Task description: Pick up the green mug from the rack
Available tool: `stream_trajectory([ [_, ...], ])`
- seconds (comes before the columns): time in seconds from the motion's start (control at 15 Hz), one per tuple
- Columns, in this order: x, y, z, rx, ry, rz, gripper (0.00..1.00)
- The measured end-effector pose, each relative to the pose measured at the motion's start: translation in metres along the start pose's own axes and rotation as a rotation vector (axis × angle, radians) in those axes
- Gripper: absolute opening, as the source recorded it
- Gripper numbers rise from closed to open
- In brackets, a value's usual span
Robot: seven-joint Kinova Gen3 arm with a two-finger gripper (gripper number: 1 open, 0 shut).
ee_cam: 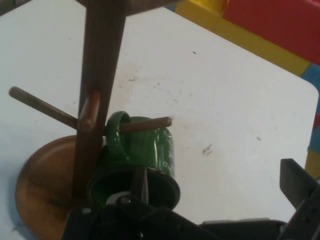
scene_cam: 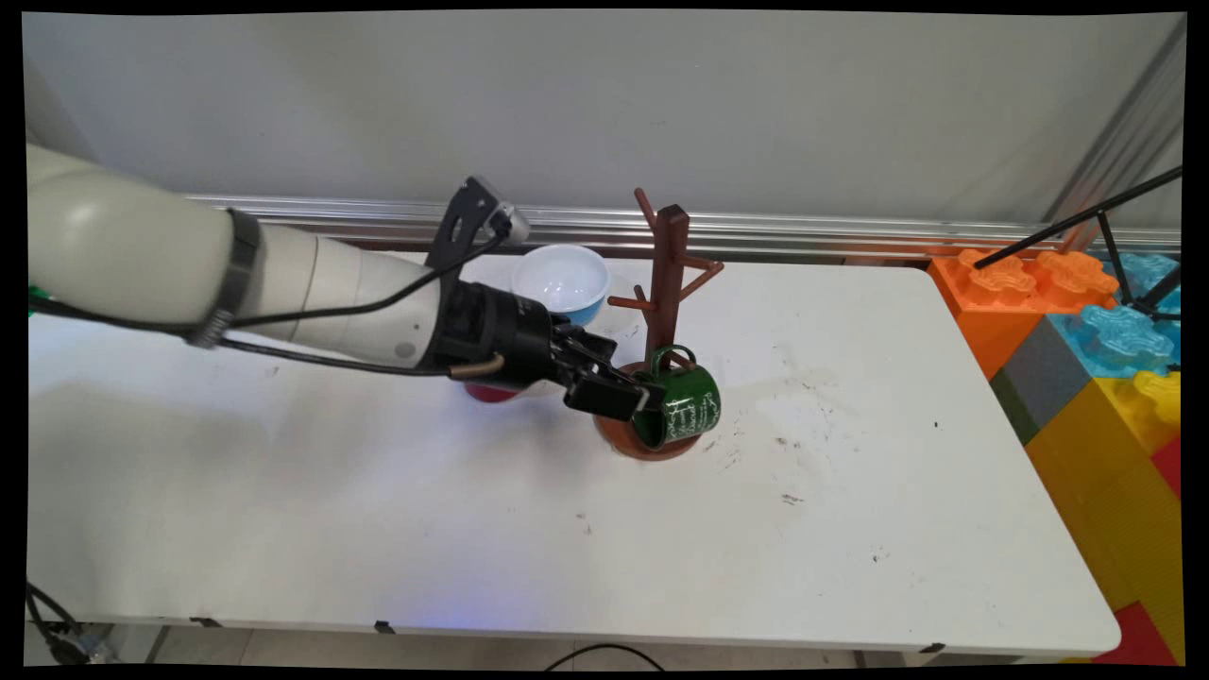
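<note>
- Green mug (scene_cam: 682,408), enamel look, white lettering on its side. Lies tipped on its side, mouth turned toward the arm, handle up.
- Mug sits over the round base (scene_cam: 650,446) of a brown wooden mug tree (scene_cam: 667,283), just beside the tree's post, on the base's right side in the main view.
- Hand view: the mug's handle (ee_cam: 116,137) is looped over one of the tree's low pegs (ee_cam: 147,123); the peg passes through the loop and pokes out past it.
- Gripper (scene_cam: 635,395), black, two fingers, comes in from the left at a downward slant. It straddles the mug's rim: one finger (ee_cam: 141,184) goes down inside the mouth, the other is outside the wall. Jaws fully open.
- A separate black finger part shows at the hand view's lower right, clear of the mug.
- Mug tree stands upright near the table's middle, toward the back. Several pegs angle up from its post; all pegs bare except the one carrying the mug's handle.
- White bowl with a blue outside (scene_cam: 561,280) sits behind the gripper, left of the tree, near the table's far edge.
- A red object (scene_cam: 491,392) shows partly under the wrist; too hidden to identify.
- White table (scene_cam: 378,529) has dark scuffs and smears right of the tree's base.
- Large toy blocks (scene_cam: 1086,349), orange, blue, yellow, grey and red, stacked off the table's right end.
</note>
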State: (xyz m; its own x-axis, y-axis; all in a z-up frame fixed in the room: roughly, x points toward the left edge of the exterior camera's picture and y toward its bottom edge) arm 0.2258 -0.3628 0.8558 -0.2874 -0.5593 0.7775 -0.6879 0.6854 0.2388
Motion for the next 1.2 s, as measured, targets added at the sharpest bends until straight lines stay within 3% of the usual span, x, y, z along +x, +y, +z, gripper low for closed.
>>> stream_trajectory([
  [0.67,-0.040,0.007,0.028,-0.012,0.077,-0.127,1.00],
  [1.2,-0.070,0.005,0.053,-0.028,0.143,-0.171,1.00],
])
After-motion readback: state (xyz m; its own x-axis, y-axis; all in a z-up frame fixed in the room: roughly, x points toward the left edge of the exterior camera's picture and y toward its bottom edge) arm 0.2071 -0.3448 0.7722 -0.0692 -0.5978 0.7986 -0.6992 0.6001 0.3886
